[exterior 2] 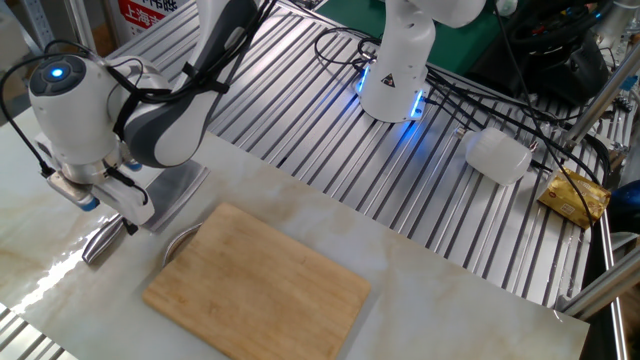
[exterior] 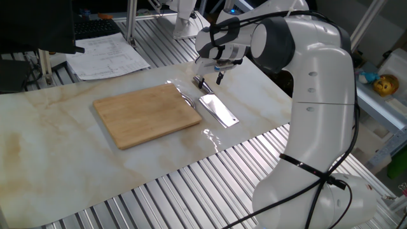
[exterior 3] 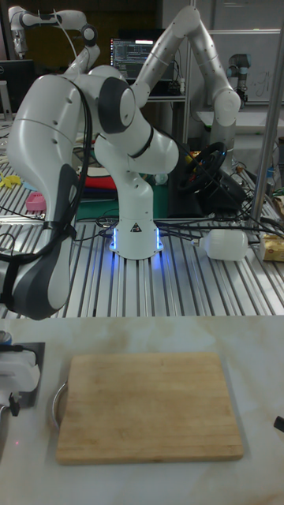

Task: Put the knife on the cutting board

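The knife lies flat on the marble table just right of the cutting board [exterior: 146,114], its shiny blade [exterior: 218,110] toward the front edge and its short steel handle [exterior: 201,83] toward the back. My gripper [exterior: 210,76] hovers right over the handle, open, with a finger on either side and nothing held. In the other fixed view the gripper [exterior 2: 110,207] stands above the handle [exterior 2: 103,239], the blade [exterior 2: 178,184] shows behind it, and the board [exterior 2: 256,290] lies to the right. The tall view shows the board [exterior 3: 147,406] and only part of the gripper [exterior 3: 14,383] at the left edge.
A thin metal loop [exterior 2: 180,240] sticks out of the board's end nearest the knife. Papers [exterior: 108,54] lie at the back left. On the slatted frame behind the table are my own arm's base [exterior 2: 395,75], a white bottle [exterior 2: 500,155] and a yellow packet [exterior 2: 575,195].
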`<move>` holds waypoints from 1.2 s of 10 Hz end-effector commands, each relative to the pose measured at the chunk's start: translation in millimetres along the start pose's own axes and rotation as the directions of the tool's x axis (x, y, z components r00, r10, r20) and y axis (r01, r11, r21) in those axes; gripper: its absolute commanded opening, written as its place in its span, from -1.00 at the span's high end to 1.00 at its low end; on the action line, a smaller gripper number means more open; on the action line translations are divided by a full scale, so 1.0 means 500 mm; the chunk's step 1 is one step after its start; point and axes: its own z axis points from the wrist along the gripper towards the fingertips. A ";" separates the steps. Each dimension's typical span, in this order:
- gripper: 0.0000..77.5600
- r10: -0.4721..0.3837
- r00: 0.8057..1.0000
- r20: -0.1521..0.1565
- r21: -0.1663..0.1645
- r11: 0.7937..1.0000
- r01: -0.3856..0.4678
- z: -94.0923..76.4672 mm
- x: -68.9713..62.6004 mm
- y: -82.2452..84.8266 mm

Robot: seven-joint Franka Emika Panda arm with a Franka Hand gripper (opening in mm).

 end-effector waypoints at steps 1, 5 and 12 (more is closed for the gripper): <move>-1.00 -0.004 1.000 0.012 0.003 1.000 0.004 0.010 -0.005 0.003; -1.00 -0.003 1.000 0.015 -0.010 1.000 0.004 0.027 -0.010 -0.003; -1.00 -0.011 1.000 0.004 -0.010 1.000 0.011 0.051 -0.014 -0.016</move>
